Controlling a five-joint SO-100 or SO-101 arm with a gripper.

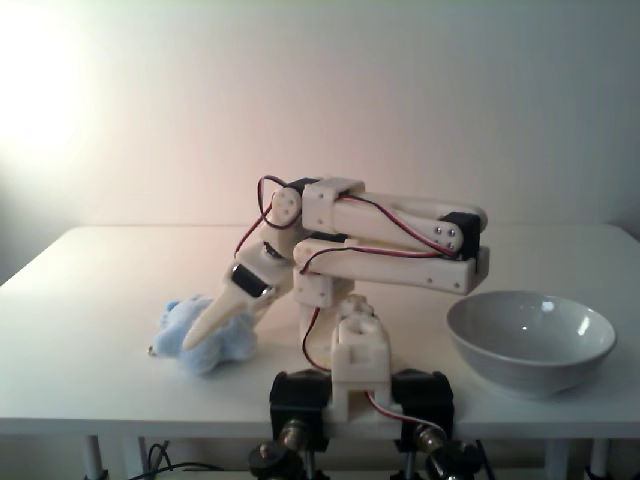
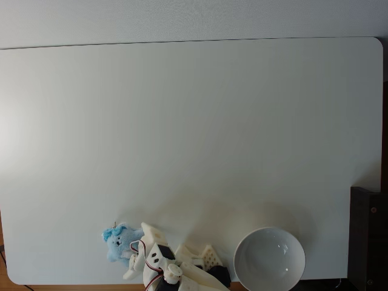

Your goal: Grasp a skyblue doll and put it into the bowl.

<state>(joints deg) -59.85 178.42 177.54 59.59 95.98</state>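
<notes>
The skyblue doll (image 1: 215, 345) (image 2: 117, 241) lies on the white table near its front edge, left of the arm's base in both fixed views. My white gripper (image 1: 200, 335) (image 2: 137, 254) reaches down to it. One finger (image 1: 222, 312) lies across the doll's front, and from above the jaws stand on either side of its body, spread apart. The doll still rests on the table. To the right of the arm's base stands the white bowl (image 1: 530, 342) (image 2: 270, 259), empty.
The arm's base (image 1: 355, 370) is clamped to the table's front edge between doll and bowl. A dark object (image 2: 368, 236) stands beyond the table's right edge. The white table (image 2: 194, 133) stretches wide behind the arm.
</notes>
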